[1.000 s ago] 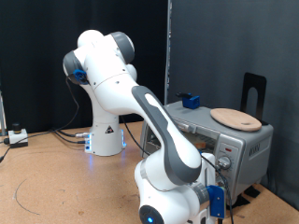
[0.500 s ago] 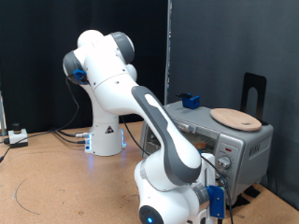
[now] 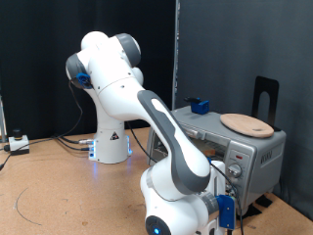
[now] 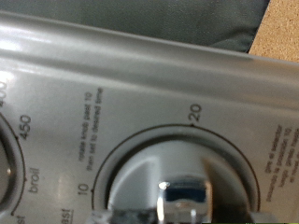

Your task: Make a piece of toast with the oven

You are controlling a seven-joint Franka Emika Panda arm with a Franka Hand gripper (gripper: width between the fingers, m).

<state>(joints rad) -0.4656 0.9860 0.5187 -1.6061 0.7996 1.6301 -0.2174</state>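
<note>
The silver-grey oven (image 3: 256, 153) stands at the exterior view's right. Its knob panel faces the camera. The arm bends down in front of it, and my gripper (image 3: 231, 178) is at the knobs on the panel, its fingers hidden by the hand. The wrist view is filled by the oven's panel (image 4: 140, 84) very close up. It shows a timer dial marked 10 and 20 around a chrome-tipped knob (image 4: 184, 196), and part of a temperature dial marked 450 and broil. No fingers show clearly there. The piece of toast shows through the oven's glass door in the exterior view.
A round tan wooden board (image 3: 245, 123) lies on the oven's top, with a small blue object (image 3: 200, 105) to the left of it. A black upright stand (image 3: 266, 96) is at the far right. The robot's base (image 3: 111, 145) stands on the brown table (image 3: 59, 191).
</note>
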